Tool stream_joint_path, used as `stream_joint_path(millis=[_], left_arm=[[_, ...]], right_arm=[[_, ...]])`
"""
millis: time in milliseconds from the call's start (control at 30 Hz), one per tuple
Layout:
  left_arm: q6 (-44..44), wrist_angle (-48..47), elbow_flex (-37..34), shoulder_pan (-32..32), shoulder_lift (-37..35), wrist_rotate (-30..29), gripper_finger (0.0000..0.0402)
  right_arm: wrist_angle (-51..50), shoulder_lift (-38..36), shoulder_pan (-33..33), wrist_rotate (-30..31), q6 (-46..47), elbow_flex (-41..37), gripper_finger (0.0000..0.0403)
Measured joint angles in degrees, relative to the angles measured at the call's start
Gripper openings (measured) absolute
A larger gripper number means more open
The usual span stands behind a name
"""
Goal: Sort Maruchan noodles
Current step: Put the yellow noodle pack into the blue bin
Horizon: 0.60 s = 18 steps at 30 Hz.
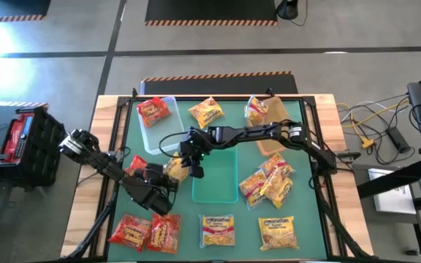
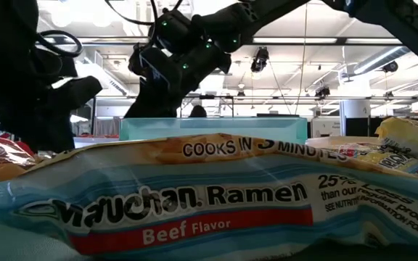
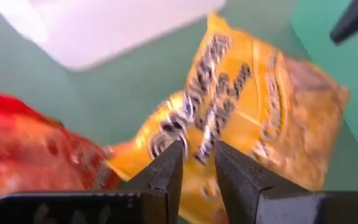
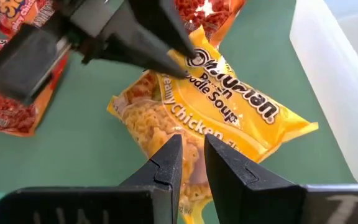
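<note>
Both arms converge on one yellow packet (image 1: 175, 169) of Maruchan noodles lying on the green mat (image 1: 305, 234), just left of the teal bin (image 1: 215, 191) at the mat's middle. The left gripper (image 4: 179, 62) reaches in from the mat's left edge, its fingers close together, tips on the packet's printed edge but not pinching it. The right gripper (image 4: 192, 160) comes across from the right edge and hangs over the packet's other end, its fingers nearly together with a narrow gap; whether they nip the wrapper cannot be told. The two-sided approach probably serves to lift or steady a thin, slippery wrapper that lies flat. The packet is a crinkly yellow rectangle labelled as chicken flavour, with a noodle picture. A red packet (image 1: 136, 165) lies just beside it; another red one sits in the clear bin (image 1: 168, 131) near the far-left corner.
</note>
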Motion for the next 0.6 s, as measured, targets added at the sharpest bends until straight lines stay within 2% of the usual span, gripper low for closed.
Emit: stream_joint_path(millis=[133,267,400,600], left_arm=[[-3.92,-3.93,0.06,0.00,-0.08,-1.46,0.0076],[-6.35,-0.31,2.11,-0.81,-0.50,-1.87,0.0076],[-0.59,7.02,5.90,-1.70,0.31,-5.10,0.0076],[4.02,6.74,10.09,-0.57,4.40,-6.43,0.0076]], right_arm=[[-1.39,0.00,0.00,-0.03,0.04,0.01,0.0059],[-1.71,0.00,-0.02,-0.01,-0.48,-0.06,0.0059],[-1.90,0.00,-0.02,0.20,-3.27,-0.07,0.0059],[-1.86,0.00,-0.04,0.37,-10.51,-0.14,0.0059]])
